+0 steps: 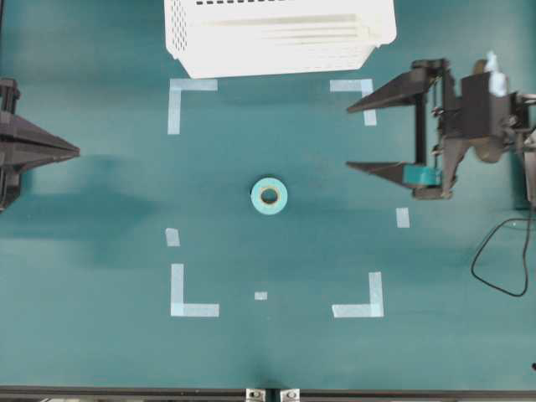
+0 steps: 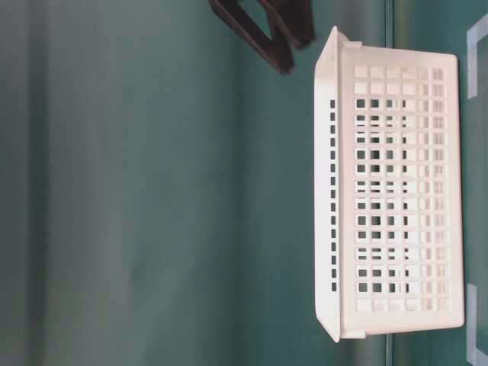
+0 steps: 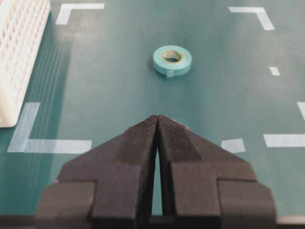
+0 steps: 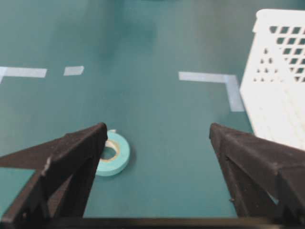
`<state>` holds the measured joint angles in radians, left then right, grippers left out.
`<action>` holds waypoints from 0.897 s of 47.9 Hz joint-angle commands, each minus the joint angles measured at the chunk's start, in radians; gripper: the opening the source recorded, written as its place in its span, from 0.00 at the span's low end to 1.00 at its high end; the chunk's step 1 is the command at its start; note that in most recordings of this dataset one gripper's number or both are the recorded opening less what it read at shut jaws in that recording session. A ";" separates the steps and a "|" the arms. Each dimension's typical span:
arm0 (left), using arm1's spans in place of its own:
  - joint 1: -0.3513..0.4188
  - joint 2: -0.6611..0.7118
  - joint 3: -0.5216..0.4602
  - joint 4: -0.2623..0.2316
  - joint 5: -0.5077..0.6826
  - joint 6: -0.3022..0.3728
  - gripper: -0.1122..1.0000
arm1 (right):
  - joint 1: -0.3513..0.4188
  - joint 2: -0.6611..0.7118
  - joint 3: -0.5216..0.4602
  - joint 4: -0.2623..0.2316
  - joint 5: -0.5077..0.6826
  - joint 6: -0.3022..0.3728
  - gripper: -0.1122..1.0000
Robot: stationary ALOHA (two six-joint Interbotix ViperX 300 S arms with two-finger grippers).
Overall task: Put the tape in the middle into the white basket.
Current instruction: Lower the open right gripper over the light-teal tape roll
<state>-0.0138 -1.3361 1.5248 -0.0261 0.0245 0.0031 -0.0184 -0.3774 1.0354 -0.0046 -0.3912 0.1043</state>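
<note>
One tape (image 1: 269, 196) left of end effector (image 1: 349, 138)

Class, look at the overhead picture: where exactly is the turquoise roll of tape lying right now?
The tape lies flat on the green table, mid-picture inside the pale corner marks, below the white basket and left of the open right gripper.

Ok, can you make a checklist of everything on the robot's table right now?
Surface: green table, flat.
Job's things: tape lying flat in the middle; white basket at the far edge, nothing seen in it.
Clutter: pale tape corner marks and small strips only.
Grippers: left gripper shut, holding nothing; right gripper wide open, holding nothing, short of the tape.
Cables: black cable looping by the right arm.
Surroundings: nothing seen.
</note>
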 commanded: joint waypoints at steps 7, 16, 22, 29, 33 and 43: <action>0.005 -0.012 0.002 -0.002 -0.005 -0.002 0.00 | 0.017 0.080 -0.057 0.000 -0.038 0.006 1.00; 0.008 -0.012 0.012 -0.002 -0.011 -0.006 0.00 | 0.026 0.150 -0.091 0.000 -0.061 0.026 1.00; 0.008 -0.012 0.015 -0.002 -0.011 -0.006 0.00 | 0.031 0.190 -0.104 0.000 -0.081 0.051 1.00; 0.011 -0.012 0.017 -0.002 -0.012 -0.006 0.00 | 0.038 0.238 -0.117 0.000 -0.097 0.063 1.00; 0.012 -0.012 0.017 -0.002 -0.012 -0.005 0.00 | 0.040 0.264 -0.127 0.000 -0.100 0.067 1.00; 0.021 -0.012 0.018 -0.002 -0.012 -0.005 0.00 | 0.048 0.322 -0.158 0.000 -0.098 0.069 1.00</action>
<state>0.0000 -1.3560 1.5539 -0.0261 0.0215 -0.0031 0.0215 -0.0629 0.9081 -0.0031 -0.4801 0.1718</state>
